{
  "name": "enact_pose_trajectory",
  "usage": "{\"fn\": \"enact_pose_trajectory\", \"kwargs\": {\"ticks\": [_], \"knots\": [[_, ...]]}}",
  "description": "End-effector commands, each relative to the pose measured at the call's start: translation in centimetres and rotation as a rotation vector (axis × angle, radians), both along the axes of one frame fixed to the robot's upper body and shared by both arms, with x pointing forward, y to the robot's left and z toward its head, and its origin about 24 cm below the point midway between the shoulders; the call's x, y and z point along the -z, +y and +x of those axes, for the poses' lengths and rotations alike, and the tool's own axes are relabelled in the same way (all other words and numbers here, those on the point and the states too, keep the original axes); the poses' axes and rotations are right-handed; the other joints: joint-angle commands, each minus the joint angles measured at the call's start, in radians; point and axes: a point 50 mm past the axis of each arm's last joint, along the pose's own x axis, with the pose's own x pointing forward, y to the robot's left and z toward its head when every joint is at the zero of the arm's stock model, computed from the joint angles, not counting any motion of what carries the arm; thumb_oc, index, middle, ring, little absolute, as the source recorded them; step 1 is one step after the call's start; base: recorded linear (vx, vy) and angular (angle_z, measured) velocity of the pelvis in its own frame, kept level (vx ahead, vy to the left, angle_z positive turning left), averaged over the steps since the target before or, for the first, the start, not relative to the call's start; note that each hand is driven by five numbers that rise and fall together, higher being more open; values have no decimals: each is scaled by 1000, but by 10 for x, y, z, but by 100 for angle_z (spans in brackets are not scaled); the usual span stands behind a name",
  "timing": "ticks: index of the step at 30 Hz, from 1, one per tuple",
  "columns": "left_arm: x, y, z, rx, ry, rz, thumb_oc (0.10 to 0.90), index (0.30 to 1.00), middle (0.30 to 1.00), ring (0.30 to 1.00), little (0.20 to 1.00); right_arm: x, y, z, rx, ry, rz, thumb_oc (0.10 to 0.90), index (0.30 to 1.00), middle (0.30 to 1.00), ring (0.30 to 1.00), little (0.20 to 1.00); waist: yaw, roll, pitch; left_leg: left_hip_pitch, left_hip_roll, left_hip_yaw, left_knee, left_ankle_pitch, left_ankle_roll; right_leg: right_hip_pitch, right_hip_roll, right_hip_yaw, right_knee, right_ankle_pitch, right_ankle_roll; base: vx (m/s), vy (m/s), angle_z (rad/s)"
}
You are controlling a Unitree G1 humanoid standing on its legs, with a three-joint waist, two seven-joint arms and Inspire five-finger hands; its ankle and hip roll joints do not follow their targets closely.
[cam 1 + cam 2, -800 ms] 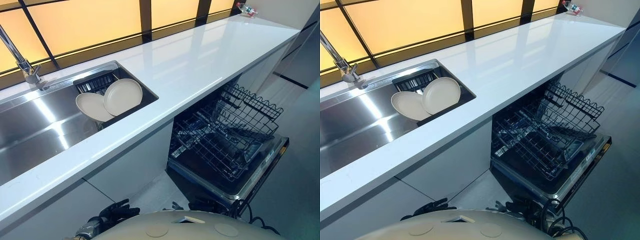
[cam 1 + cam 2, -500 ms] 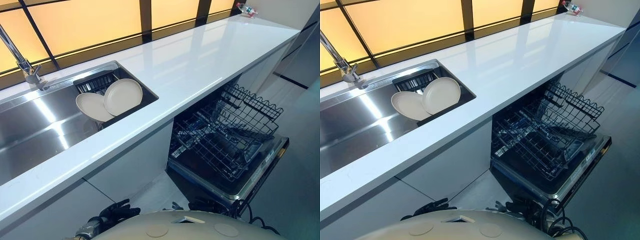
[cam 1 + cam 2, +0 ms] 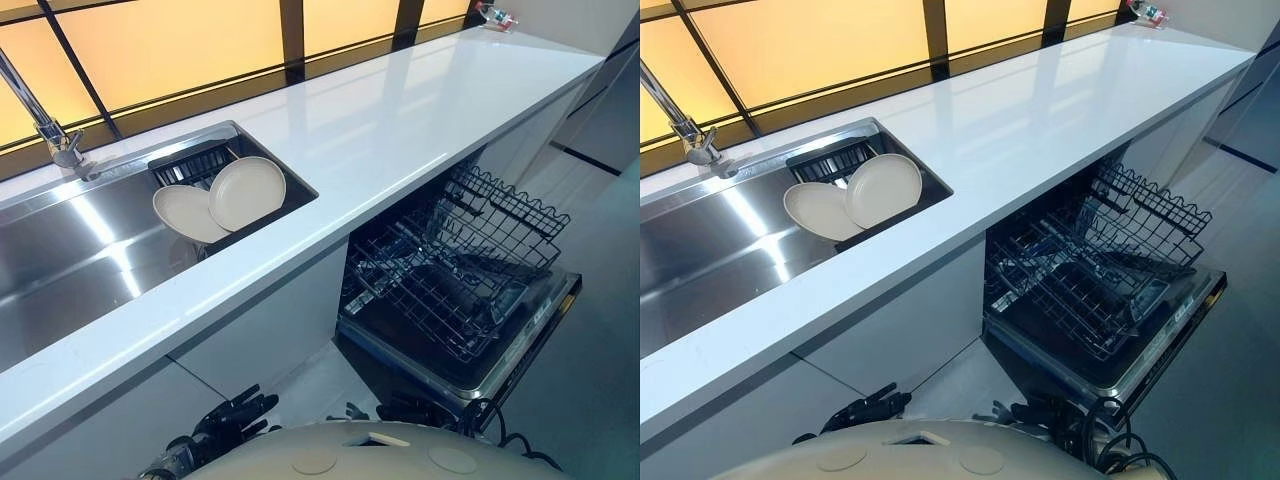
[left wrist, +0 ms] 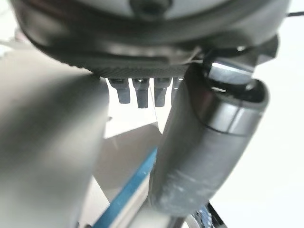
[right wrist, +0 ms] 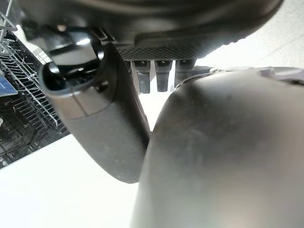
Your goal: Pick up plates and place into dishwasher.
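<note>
Here, two plates (image 3: 247, 192) leaning in the sink (image 3: 80, 250) at upper left, dishwasher (image 3: 455, 290) open at lower right, left hand (image 3: 238, 415) at bottom edge, fingers relaxed, empty, right hand (image 5: 199, 42) likewise.

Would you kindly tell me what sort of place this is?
Most likely a kitchen: a steel sink with a tap and two plates propped in it, a long white countertop, and an open dishwasher with wire racks below.
</note>
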Motion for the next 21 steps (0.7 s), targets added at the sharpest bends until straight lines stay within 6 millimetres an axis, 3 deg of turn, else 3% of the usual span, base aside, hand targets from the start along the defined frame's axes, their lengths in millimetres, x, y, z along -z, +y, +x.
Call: {"fn": "enact_pose_trajectory", "kwargs": {"ticks": [1,6,8,10,11,13,14,16,17,18,21], "knots": [[-13,-39,64,151,-284,-162,800,900,900,900,900,-6,-3,28,-93,-40,-16,800,900,900,900,900,-16,39,54,11,-72,34,7,-91,40,-17,65,-18,121,-131,20,0,0,0],[-30,-53,102,792,-488,216,800,900,900,900,900,-7,-7,32,-136,-36,-36,800,900,900,900,900,-28,56,53,7,-73,38,7,-89,44,-20,61,-27,127,-133,27,3,23,-3],[-46,-69,126,946,-588,224,800,900,900,900,900,-9,-9,35,-150,-37,-44,800,900,900,900,900,-33,65,55,8,-74,34,7,-91,46,-20,60,-28,129,-138,30,-2,40,-6],[-88,-94,161,991,-721,67,800,900,900,900,900,-11,-12,40,-153,-44,-53,800,900,900,900,900,-33,77,60,5,-74,26,7,-89,48,-21,60,-29,132,-141,33,-25,36,-4],[-132,-115,181,996,-829,-109,800,900,900,900,900,-12,-13,45,-146,-51,-58,800,900,900,900,900,-28,83,65,1,-72,24,7,-85,51,-23,59,-30,135,-140,33,-35,20,-3],[-155,-125,186,999,-895,-217,800,900,900,900,900,-13,-13,47,-139,-56,-58,800,900,900,900,900,-25,86,69,-1,-70,24,7,-83,53,-24,59,-31,138,-140,32,-28,4,1],[-189,-144,189,1001,-976,-395,800,900,900,900,900,-13,-13,48,-131,-59,-60,800,900,900,900,900,-21,88,70,-3,-69,21,7,-79,55,-24,58,-33,138,-138,31,-20,-13,7],[-231,-165,185,961,-1077,-744,800,900,900,900,900,-12,-11,47,-120,-60,-58,800,900,900,900,900,-19,85,72,-3,-67,18,7,-78,60,-21,59,-32,135,-133,27,-8,-21,8],[-233,-165,185,956,-1086,-764,800,900,900,900,900,-12,-11,47,-120,-60,-58,800,900,900,900,900,-20,84,72,-2,-67,18,7,-79,60,-20,59,-32,135,-133,27,15,-26,5],[-257,-175,183,895,-1149,-975,800,900,900,900,900,-11,-9,45,-116,-56,-53,800,900,900,900,900,-23,79,70,0,-67,18,7,-80,61,-17,60,-29,131,-128,24,26,-31,1],[-296,-183,189,698,-1267,-1246,800,900,900,900,900,-9,-6,42,-113,-45,-46,800,900,900,900,900,-33,64,63,6,-67,15,7,-84,58,-13,62,-18,124,-117,20,46,-44,-4]]}}
